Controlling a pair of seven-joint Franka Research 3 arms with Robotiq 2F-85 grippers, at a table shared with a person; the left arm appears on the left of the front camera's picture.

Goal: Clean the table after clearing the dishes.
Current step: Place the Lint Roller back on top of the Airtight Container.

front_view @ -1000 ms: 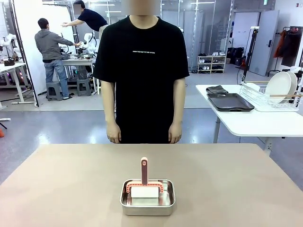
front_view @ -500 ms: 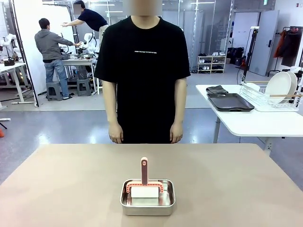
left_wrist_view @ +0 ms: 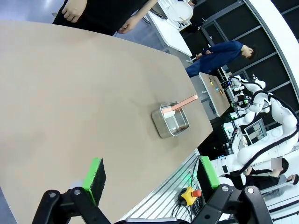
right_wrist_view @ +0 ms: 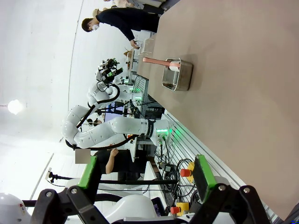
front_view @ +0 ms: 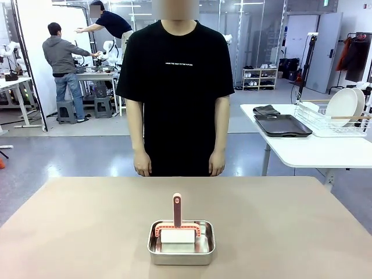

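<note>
Table (front_view: 70, 232) bears one steel pan (front_view: 181, 247) holding one brush (front_view: 177, 216).

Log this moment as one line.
left gripper: open | right gripper: open | steel pan: on table, holds brush | person: standing by

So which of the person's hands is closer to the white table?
Left. Their left hand hangs at the hip on the white table's side; their right hand hangs at the other hip, farther from it.
</note>
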